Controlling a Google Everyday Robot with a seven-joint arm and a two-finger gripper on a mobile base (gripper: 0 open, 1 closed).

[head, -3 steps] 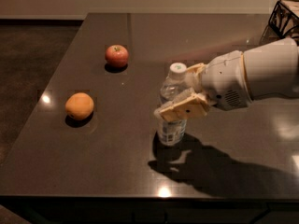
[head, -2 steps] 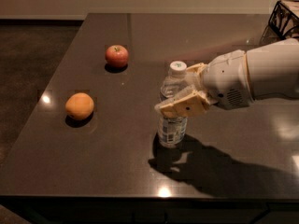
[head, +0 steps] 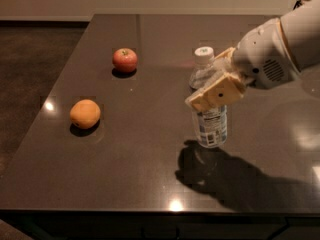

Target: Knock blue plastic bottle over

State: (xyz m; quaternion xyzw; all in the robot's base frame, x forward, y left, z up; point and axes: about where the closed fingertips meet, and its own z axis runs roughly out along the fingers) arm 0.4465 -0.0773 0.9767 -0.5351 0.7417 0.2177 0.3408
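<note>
While gripper (head: 207,79) holds upright blue plastic bottle (head: 211,126) toward bench (head: 150,184) right edge (lifted just off the bench), tilting it and letting go should topple it.

A small clear bottle (head: 211,126) with a white cap and a pale blue and white label is seen held just above the dark bench (head: 125,174). It is leaned a little, so the cap is tipped away from the base. Its middle is hidden by the tool (head: 207,79), which is placed right across it.
</note>
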